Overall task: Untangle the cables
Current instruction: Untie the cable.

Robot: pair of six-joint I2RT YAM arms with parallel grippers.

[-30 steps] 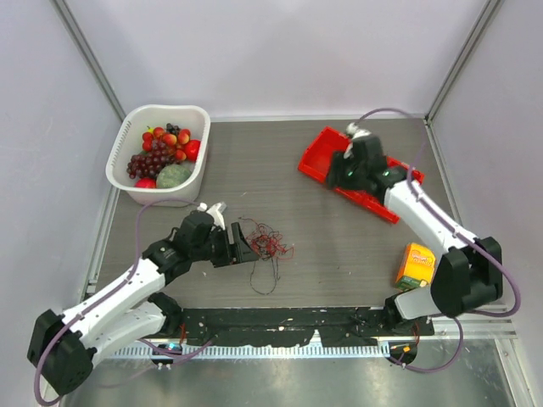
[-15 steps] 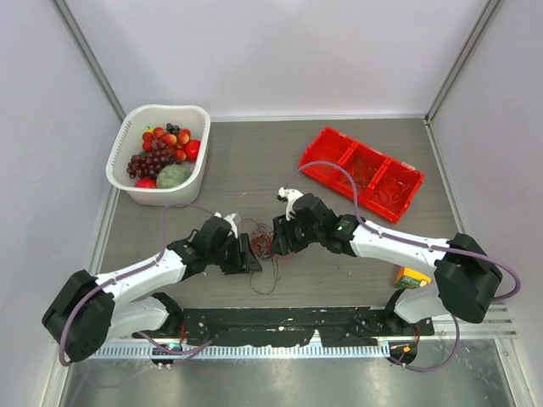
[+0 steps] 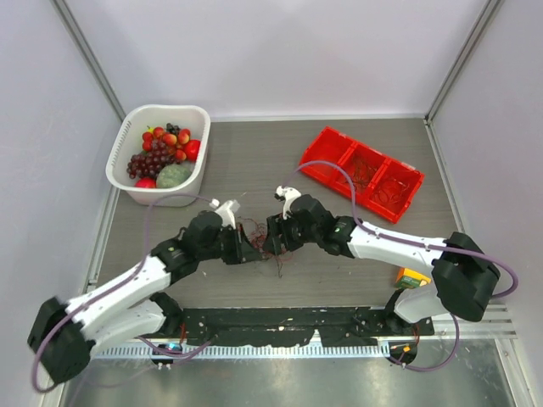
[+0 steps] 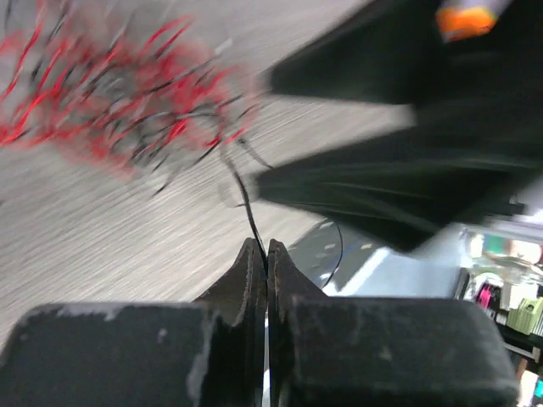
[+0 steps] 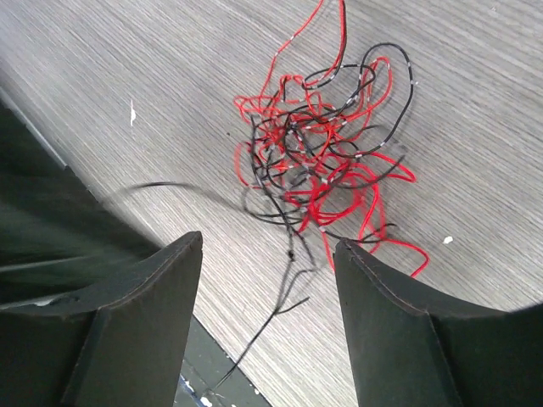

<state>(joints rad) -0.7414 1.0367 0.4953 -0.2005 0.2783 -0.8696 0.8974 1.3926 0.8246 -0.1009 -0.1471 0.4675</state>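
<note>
Grey wood-grain tabletop [image 3: 254, 161]: at centre-left, the left pincer [image 4: 266, 248] is pressed together on a dark strand of the cables [image 5: 327, 170], a red-black tangle mid-frame; just right, the right pincer [image 5: 267, 246] hangs spread apart above it.

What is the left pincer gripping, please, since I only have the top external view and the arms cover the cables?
Observer: In the left wrist view, the left pincer is shut on one thin dark strand that trails from the cables.
Operator: Thank you. Is the right pincer holding anything?
Observer: No. The right wrist view shows the right pincer open, with the tangle lying on the table just ahead of it.
</note>
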